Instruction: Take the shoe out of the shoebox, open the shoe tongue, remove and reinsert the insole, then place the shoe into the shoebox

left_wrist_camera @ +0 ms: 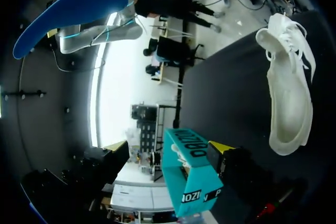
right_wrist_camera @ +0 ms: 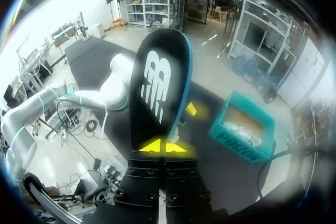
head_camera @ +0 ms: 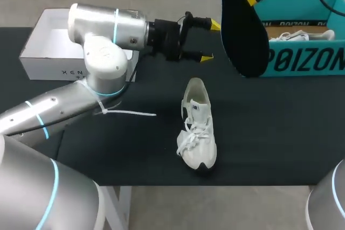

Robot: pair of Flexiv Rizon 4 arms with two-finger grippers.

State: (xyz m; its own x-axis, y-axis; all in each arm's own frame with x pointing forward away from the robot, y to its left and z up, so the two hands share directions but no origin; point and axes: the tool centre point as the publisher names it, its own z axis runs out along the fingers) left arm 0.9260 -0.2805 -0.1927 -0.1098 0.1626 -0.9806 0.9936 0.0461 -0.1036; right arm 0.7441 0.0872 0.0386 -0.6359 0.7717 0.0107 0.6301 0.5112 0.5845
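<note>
Insole [right_wrist_camera: 157, 85]: clamped at one side edge, partway along, by the right gripper [right_wrist_camera: 157, 147], whose yellow tips are closed on it from both sides. Its long axis runs across the fingers. It is held raised, clear of the worktop [head_camera: 269, 122].

Shoe [head_camera: 198, 127]: laid on the worktop, out of the shoebox [head_camera: 302, 57], below and well apart from the right gripper. It is nearer the left gripper [head_camera: 210, 40], just beyond that gripper's fingers. The long axis is judged to run from the collar end, nearest the left gripper, to the toe end, farthest from it.

Left gripper: fingers apart, nothing between them, held over the worktop.

Key relation: one end of the insole is seen near the left gripper, with the shoe's opening under it and off to one side. For reinsertion, the insole's long axis would have to be brought in line with the shoe's. The left arm is judged better placed to steady the shoe.

Count:
- Insole: one.
- Shoe on the worktop: one.
- Second white shoe [head_camera: 294, 36]: one, lying inside the teal shoebox.
- Shoebox: one.
- White box [head_camera: 51, 41]: one, behind the left gripper.
- Thin white strip [head_camera: 129, 113]: one, hanging from the left arm.
</note>
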